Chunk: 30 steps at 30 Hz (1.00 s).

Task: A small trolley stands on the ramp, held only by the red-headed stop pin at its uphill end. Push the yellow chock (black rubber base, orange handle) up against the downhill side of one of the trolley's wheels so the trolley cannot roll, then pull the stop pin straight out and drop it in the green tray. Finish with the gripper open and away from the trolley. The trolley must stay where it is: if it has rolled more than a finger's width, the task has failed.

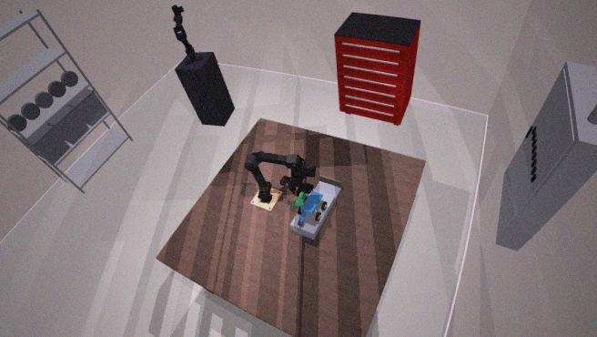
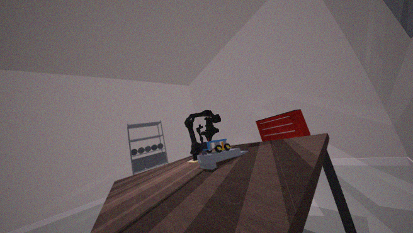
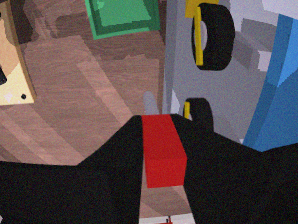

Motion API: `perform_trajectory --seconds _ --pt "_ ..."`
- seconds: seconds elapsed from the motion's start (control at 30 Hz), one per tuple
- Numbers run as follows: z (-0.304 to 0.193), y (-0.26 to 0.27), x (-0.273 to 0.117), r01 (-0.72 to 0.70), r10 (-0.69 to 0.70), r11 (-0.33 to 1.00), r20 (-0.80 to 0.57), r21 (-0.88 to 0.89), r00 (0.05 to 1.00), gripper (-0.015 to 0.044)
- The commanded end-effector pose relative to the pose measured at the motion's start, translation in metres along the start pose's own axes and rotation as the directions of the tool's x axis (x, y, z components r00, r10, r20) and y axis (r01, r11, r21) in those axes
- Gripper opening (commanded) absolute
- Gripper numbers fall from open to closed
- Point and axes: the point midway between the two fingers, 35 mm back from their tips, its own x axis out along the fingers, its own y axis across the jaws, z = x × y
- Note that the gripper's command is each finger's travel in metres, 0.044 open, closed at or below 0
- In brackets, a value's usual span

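Where the fingers close: the gripper stands narrow, its black fingers shut around the red block head of the stop pin.
Stop pin: out of the ramp, held by its head; a short grey shaft projects past the fingertips in the wrist view.
Green tray, square, with raised walls: beside the ramp and near the held pin; bare green floor shows in the part visible to the wrist view.
Grey sloping ramp: on the brown wooden table, bearing the trolley.
Blue trolley with black, yellow-hubbed wheels: upright upon the ramp.
Chock, orange handle: visible between the two near wheels in the exterior view; contact between its base and a wheel cannot be told.
Black jointed arm: bent above a pale base plate, its gripper pointing downward.
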Motion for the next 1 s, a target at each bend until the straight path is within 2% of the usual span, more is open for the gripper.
perform_trajectory --seconds 0.0,0.4,0.57,0.97 --pt "0.016 0.001 -0.002 -0.001 0.001 1.0 0.004 0.0 1.0 0.0" --pt "0.061 0.004 -0.007 -0.002 0.002 1.0 0.008 0.0 1.0 0.0" --pt "0.064 0.004 -0.007 -0.001 0.001 1.0 0.009 -0.006 1.0 0.0" --pt "0.062 0.005 -0.007 0.044 -0.022 0.942 0.069 -0.333 0.997 0.0"
